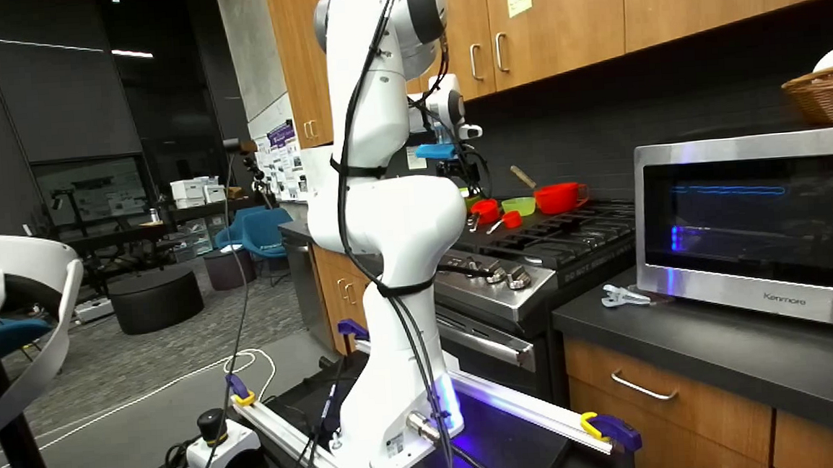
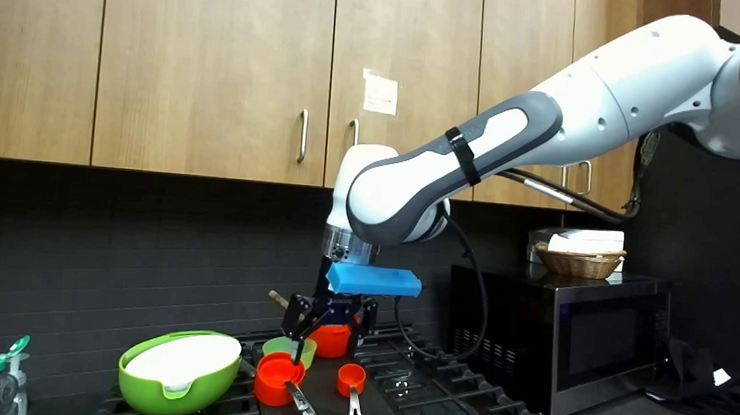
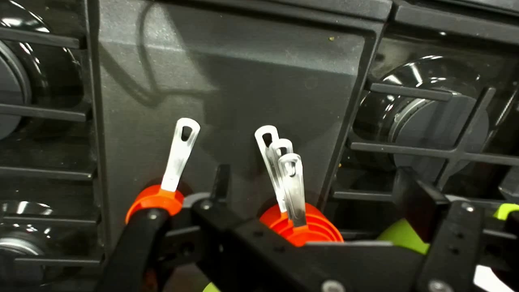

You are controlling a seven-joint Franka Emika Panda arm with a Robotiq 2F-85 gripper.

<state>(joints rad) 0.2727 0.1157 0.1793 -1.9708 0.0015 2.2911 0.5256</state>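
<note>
While the gripper (image 2: pixel 325 357) hangs over the stovetop (image 3: pixel 279 97), jaws wide, holding nothing, the nested red measuring cups (image 2: pixel 271 389) sit low by it: between the jaws in the wrist view, off to the side away from the microwave (image 2: pixel 608 344) in an exterior view. Contact: can't tell. Silver handles (image 3: pixel 295 190) point to the stovetop's front, roughly crosswise to jaw spread. Single red cup (image 2: pixel 351 377) near, apart. Larger red vessel (image 1: pixel 557 198) behind; green bowl (image 2: pixel 149 390) past the nested cups.
</note>
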